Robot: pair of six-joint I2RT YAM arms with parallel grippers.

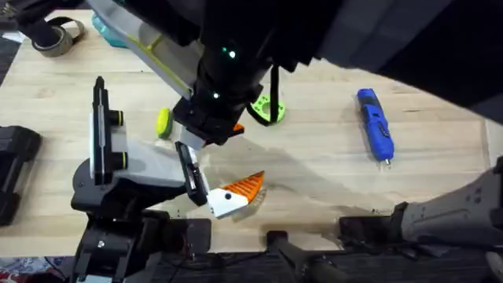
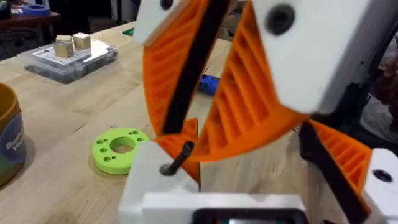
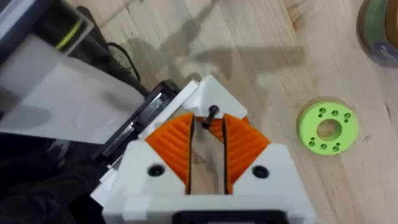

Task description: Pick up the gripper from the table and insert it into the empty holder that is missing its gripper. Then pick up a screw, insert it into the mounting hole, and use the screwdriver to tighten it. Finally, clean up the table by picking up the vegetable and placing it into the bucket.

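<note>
your right gripper (image 3: 208,124): orange pads nearly closed, holding nothing, near a small black screw (image 3: 212,112) standing in the left gripper's white finger, over the white holder (image 3: 186,93). your left gripper (image 2: 205,134): jaw state cannot be told. your left gripper's white-and-orange finger over the table (image 1: 314,169), near edge. blue screwdriver (image 1: 376,123) far right. vegetable (image 1: 163,121) beside the dark arm. lime-green disc (image 3: 328,127) near the holder.
</note>
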